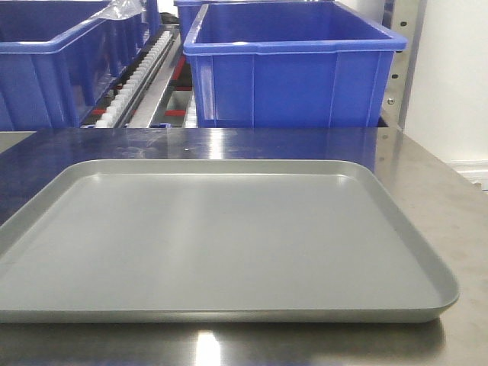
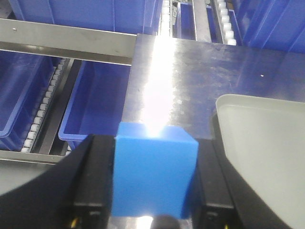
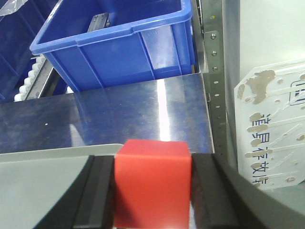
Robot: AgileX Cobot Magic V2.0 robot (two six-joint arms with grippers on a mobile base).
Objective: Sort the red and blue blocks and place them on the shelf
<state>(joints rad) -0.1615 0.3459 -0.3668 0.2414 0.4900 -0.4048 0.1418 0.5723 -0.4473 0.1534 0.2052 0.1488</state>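
Observation:
In the left wrist view my left gripper (image 2: 153, 179) is shut on the blue block (image 2: 155, 171), held over the shiny steel tabletop (image 2: 190, 76) just left of the grey tray (image 2: 267, 143). In the right wrist view my right gripper (image 3: 152, 186) is shut on the red block (image 3: 152, 183), above the tray's right end (image 3: 43, 176). The shelf shows behind the table, with its steel front rail (image 2: 66, 43) and white roller tracks (image 1: 141, 72). Neither gripper nor block shows in the front view, where the grey tray (image 1: 229, 316) has nothing in it.
Large blue bins (image 1: 293, 65) stand on the shelf behind the table, another (image 1: 53, 69) at the left. Lower bins (image 2: 95, 102) sit under the front rail. A perforated steel upright (image 3: 214, 81) and a white printed sign (image 3: 276, 124) stand at the right.

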